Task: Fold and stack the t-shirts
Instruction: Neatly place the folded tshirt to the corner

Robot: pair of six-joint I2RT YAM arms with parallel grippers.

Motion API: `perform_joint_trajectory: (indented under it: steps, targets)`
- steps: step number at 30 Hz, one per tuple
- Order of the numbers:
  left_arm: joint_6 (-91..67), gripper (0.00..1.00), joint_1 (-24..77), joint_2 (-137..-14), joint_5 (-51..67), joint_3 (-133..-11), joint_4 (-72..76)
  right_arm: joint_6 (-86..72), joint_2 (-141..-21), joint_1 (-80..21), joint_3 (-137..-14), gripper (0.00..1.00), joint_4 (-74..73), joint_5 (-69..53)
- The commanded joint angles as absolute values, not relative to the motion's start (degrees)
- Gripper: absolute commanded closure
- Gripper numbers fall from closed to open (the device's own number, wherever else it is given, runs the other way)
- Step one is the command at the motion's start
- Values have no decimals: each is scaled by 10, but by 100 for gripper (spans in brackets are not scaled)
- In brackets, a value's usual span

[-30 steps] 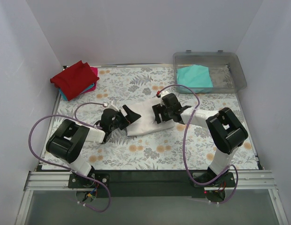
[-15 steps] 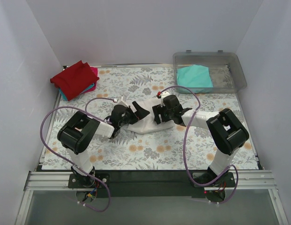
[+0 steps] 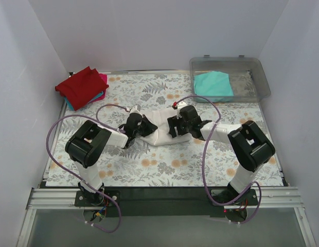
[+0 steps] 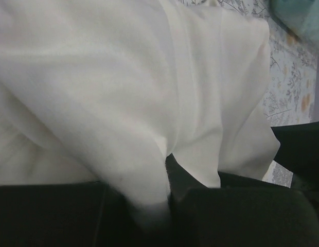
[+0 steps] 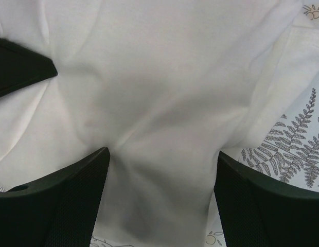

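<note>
Find the white t-shirt [image 3: 160, 128] bunched on the counter [image 3: 164, 170] at the middle of the top view, long axis left to right, directly between both arms. See the left end effector [image 3: 145, 127] nipped narrow on its left fold, the right end effector [image 3: 173, 126] wide, straddling cloth at its right. Likely best to carry the shirt to the stack at the back left.

White t-shirt [image 5: 159, 77]: soft matt cloth, lightly creased; right gripper [image 5: 162, 152] fingers [image 5: 72, 200]: matt black, fine-grained plastic; bin [image 3: 264, 85]: clear glossy plastic; table cover [image 3: 164, 164]: matt floral print; front rail [image 3: 51, 197]: dull silver metal.
</note>
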State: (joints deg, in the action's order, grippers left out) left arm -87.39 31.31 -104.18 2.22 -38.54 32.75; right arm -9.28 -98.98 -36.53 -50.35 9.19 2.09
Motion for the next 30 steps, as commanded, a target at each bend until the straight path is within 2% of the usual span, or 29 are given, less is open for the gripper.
perform_joint_trajectory:
  steps: [1,12,30]
  targets:
    - [-813,100,307,-1046,-41,-422,184,-105,-959,-378,-483,30,75,-6]
    - [-686,100,222,-1049,-33,-631,11,-84,-840,-378,-438,29,71,23]
    - [-528,100,78,-1215,32,-1044,-192,-78,-748,-377,-378,27,92,19]
